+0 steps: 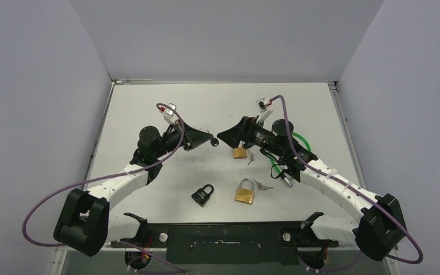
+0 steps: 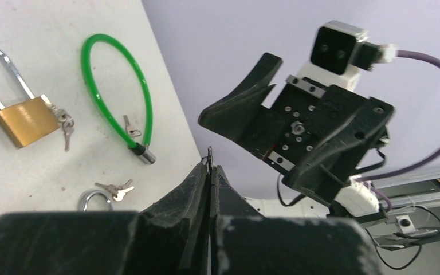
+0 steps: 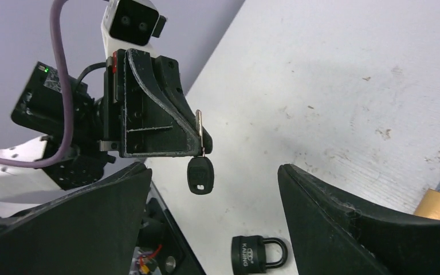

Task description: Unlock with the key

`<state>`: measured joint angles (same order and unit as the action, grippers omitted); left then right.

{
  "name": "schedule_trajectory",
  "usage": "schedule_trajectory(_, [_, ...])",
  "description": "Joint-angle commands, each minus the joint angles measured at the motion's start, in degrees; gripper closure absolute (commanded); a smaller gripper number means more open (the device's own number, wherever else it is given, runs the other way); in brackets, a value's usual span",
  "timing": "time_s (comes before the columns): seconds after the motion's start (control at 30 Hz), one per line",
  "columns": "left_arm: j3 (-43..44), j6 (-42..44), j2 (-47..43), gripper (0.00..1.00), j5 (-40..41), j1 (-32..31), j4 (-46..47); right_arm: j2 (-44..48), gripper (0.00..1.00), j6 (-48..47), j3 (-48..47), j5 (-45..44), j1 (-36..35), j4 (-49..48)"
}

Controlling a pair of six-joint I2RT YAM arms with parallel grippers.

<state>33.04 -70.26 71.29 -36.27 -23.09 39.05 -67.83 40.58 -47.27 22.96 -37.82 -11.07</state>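
Observation:
My left gripper point(image 1: 205, 139) is shut on a key point(image 3: 199, 174). In the right wrist view its black head hangs below the fingertips and a silver blade point(image 3: 199, 125) stands along them. In the left wrist view only a thin edge shows between the closed fingertips point(image 2: 210, 166). My right gripper point(image 1: 228, 136) is open and empty, facing the left one, its fingers point(image 3: 332, 217) spread on either side of the hanging key. A black padlock point(image 1: 203, 195) lies shut on the table near the front, and also shows in the right wrist view point(image 3: 258, 252).
A small brass padlock point(image 1: 240, 153) lies under the right gripper. A larger brass padlock point(image 1: 244, 192) with keys lies near the front, also in the left wrist view point(image 2: 26, 120). A green cable lock point(image 2: 114, 86) and loose keys point(image 2: 114, 189) lie at right.

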Motion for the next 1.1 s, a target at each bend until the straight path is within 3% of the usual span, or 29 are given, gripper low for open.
schedule_trajectory(0.0, [3.7, -6.0, -1.2, 1.0, 0.6, 0.4, 10.1, 0.5, 0.18, 11.2, 1.8, 7.2, 2.2, -13.7])
schedule_trajectory(0.17, [5.4, -8.5, -0.8, 1.0, 0.6, 0.4, 12.5, -1.9, 0.25, 14.3, 1.3, 10.4, 2.2, -17.4])
schedule_trajectory(0.4, [5.0, -10.1, -0.8, 1.0, 1.4, 0.3, 14.3, -3.9, 0.48, 16.6, 0.9, 12.8, 2.3, -22.0])
schedule_trajectory(0.57, [4.2, -10.5, -1.0, 1.0, 1.6, 0.3, 14.9, -5.5, 0.56, 18.8, 0.7, 14.0, 2.3, -25.5])
schedule_trajectory(0.87, [3.5, -10.6, -1.6, 1.0, 2.5, 0.3, 15.2, -6.8, 0.98, 19.9, 0.6, 14.8, 2.6, -27.2])
schedule_trajectory(0.9, [3.3, -10.2, -2.1, 0.97, 2.7, 0.3, 14.6, -6.7, 1.0, 19.8, 0.8, 14.5, 2.8, -27.0])
schedule_trajectory(0.93, [3.1, -9.5, -2.3, 0.87, 3.1, 0.4, 13.5, -6.5, 1.0, 19.6, 1.0, 14.2, 3.0, -26.6])
schedule_trajectory(1.07, [3.5, -0.2, -6.6, 0.27, 6.5, 0.6, -1.1, -5.1, 1.0, 17.1, 1.8, 12.7, 4.6, -21.2])
